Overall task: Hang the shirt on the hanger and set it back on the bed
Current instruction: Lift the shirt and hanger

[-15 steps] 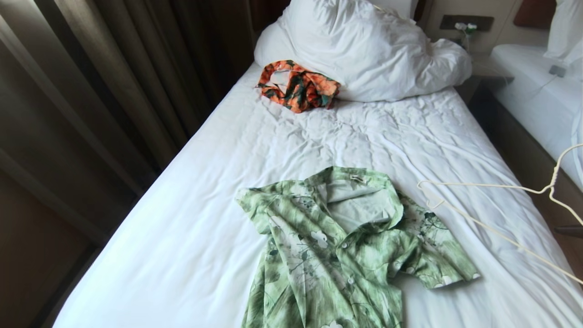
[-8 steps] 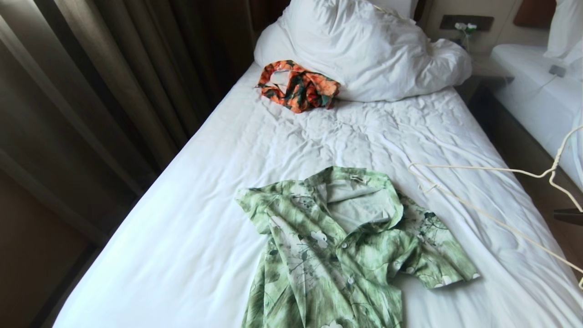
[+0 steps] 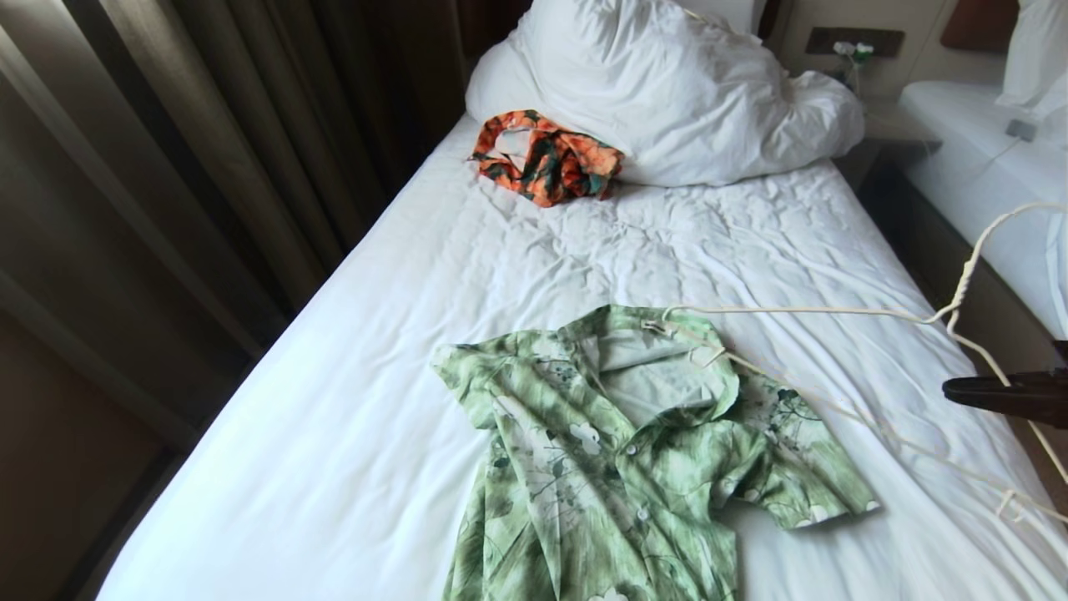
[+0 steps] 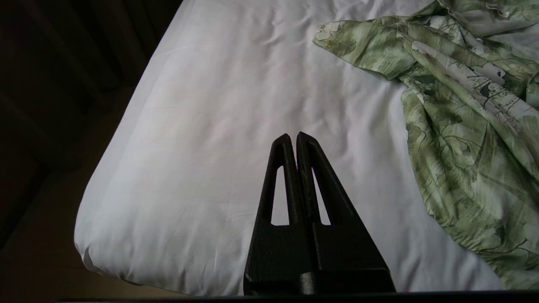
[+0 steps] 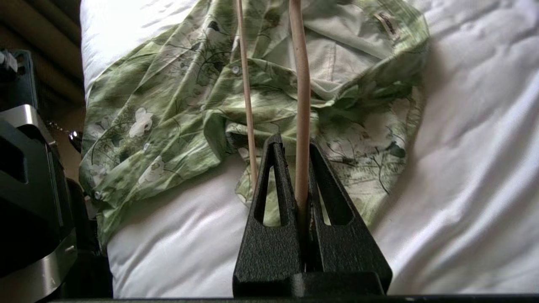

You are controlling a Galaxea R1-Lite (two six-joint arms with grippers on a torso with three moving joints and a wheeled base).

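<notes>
at the near foot of the bed [image 3: 400, 250]: left gripper [image 4: 293, 136], fingers pressed together, holding nothing, above bare sheet. next: shirt [image 3: 617, 442], spread flat, collar away. right edge: right gripper [image 5: 292, 145] pinching the hanger [image 3: 834, 310], whose far end lies over the collar. beyond: orange garment [image 3: 546, 159], white pillow [image 3: 667, 92].

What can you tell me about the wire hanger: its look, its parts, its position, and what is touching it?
The hanger is thin cream-white wire, a triangular frame with a twisted neck and a curved hook toward the bed's right edge. It is tilted, its far corner reaching the collar of the shirt, over the neck opening; whether it touches the cloth is unclear. The right gripper is shut on one wire of it near the bed's right side.
</notes>
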